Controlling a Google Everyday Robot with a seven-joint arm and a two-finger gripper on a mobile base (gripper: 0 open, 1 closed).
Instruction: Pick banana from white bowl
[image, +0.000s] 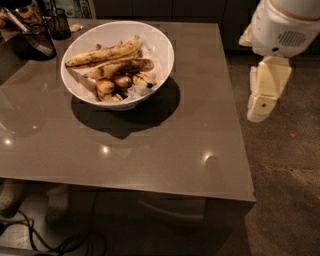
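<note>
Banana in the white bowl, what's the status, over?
Gripper hangs beside the table, well off the white bowl. Banana lies in it, untouched. Paler banana lies alongside.

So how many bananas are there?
5, in the white bowl: a paler long banana at the back, the browner long banana, three stubby bananas in front. More may hide. The gripper hangs beside the table.
</note>
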